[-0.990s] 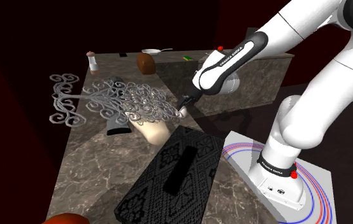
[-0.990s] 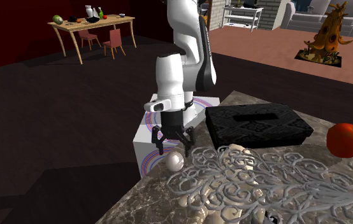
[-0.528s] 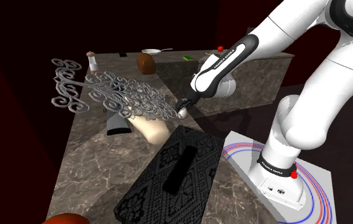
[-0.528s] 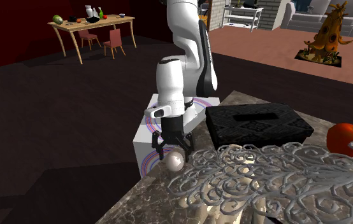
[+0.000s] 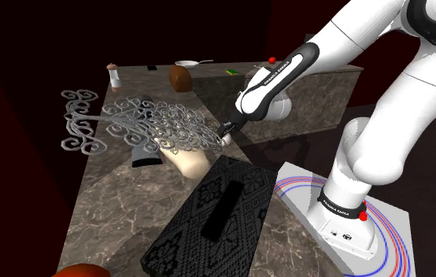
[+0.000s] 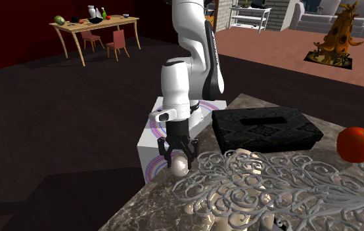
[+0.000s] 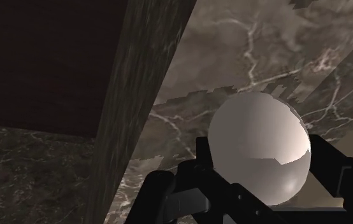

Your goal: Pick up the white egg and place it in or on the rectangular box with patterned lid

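Since a second ago I have come down from above the white egg (image 6: pixel 179 167), and my end effector (image 6: pixel 177 159) now sits around it. The silver scrollwork ornament (image 5: pixel 149 124) also lies differently than it did half a second ago.

From the wrist view, the egg (image 7: pixel 258 146) fills the gap between my two black fingers (image 7: pixel 202 160). One finger lies against each flank, so the end effector (image 7: pixel 262 167) is closed to about the egg's width and clasps it.

The egg rests on the dark marbled desk (image 6: pixel 141 211), close to the edge that faces my stand (image 6: pixel 149 141). In the second exterior view the egg is just at the near rim of the ornament (image 6: pixel 273 187), whose curls spread across the desk toward that view's right.

The black rectangular box with patterned lid (image 6: pixel 266 128) lies on the same desk beyond the egg in that view, near it but apart. In the shoulder view the box (image 5: pixel 212 216) lies below and a little to the left of my end effector (image 5: pixel 225 137), with a long dark slot down the middle of its lid.

A red round thing (image 6: pixel 360 143) sits at the second exterior view's right, past the box.
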`<state>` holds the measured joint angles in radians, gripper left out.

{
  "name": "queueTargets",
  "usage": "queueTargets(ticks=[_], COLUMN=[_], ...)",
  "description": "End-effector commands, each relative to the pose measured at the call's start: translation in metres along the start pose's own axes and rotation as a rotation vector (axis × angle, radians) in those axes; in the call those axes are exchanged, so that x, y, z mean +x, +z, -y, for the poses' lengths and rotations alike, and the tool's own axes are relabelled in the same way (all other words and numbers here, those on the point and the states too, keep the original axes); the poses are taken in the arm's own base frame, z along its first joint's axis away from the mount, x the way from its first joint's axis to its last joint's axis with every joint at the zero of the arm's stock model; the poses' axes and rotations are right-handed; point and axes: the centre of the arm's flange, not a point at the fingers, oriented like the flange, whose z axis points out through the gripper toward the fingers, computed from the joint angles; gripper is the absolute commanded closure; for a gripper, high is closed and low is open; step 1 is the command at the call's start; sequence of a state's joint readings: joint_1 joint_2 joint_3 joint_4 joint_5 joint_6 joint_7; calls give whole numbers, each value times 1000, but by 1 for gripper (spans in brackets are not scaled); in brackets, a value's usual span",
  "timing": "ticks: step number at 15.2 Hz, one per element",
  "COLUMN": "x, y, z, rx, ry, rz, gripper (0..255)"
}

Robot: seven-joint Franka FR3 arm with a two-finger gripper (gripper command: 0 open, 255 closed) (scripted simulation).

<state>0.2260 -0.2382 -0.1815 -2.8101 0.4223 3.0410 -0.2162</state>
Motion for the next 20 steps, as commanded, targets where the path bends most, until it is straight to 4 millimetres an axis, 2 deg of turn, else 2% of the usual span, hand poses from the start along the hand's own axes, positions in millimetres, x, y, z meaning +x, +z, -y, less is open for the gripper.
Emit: queueTargets(ticks=[1,6,20], x=[0,0,31], y=[0,0,-65], z=[1,1,13], rx=[0,0,0], ry=[-2,-2,-2], rz=[2,2,2], gripper=[255,255,255])
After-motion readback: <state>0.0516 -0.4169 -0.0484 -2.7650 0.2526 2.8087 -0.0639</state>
